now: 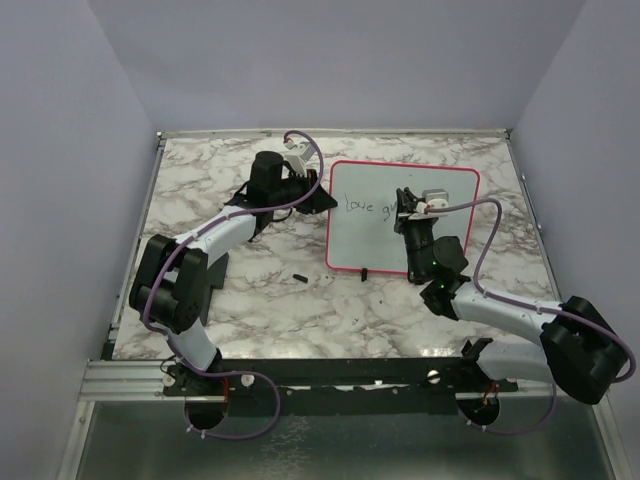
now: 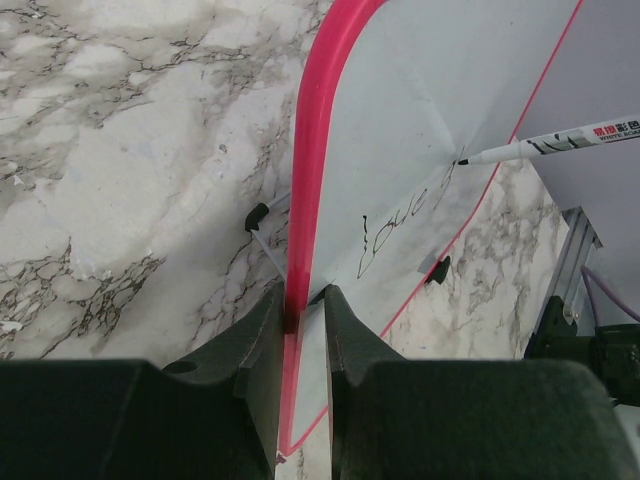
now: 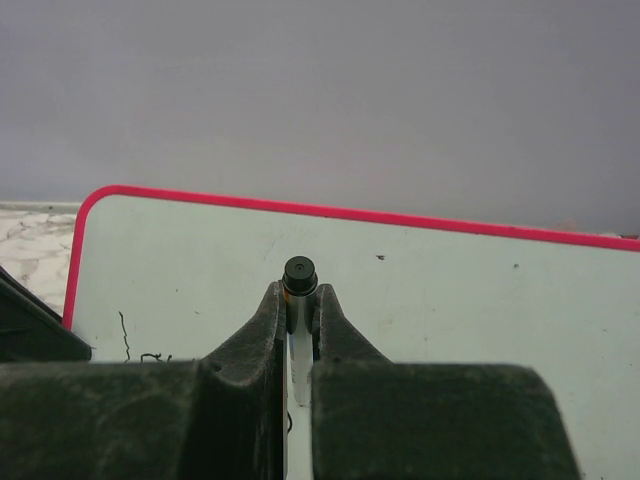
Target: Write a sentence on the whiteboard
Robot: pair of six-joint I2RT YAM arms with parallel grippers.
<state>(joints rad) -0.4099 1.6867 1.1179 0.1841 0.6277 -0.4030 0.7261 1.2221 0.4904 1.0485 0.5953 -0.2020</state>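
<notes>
The whiteboard (image 1: 445, 225), white with a thin red-pink frame, lies at the back right of the marble table. My left gripper (image 1: 318, 196) is shut on its left edge; in the left wrist view the jaws (image 2: 305, 305) pinch the pink frame (image 2: 312, 140). My right gripper (image 1: 407, 207) is shut on a white marker (image 2: 560, 140), whose black end (image 3: 299, 272) sticks up between the fingers. The marker tip touches the board at the end of the sentence (image 1: 362, 207), which reads about "love g". The writing also shows in the left wrist view (image 2: 400, 225).
A small black cap-like piece (image 1: 299, 276) lies on the table left of the board's near edge. A black clip (image 1: 365, 271) sits on that near edge. A dark flat pad (image 1: 252, 193) lies beside my left upper arm. Grey walls enclose the table on three sides.
</notes>
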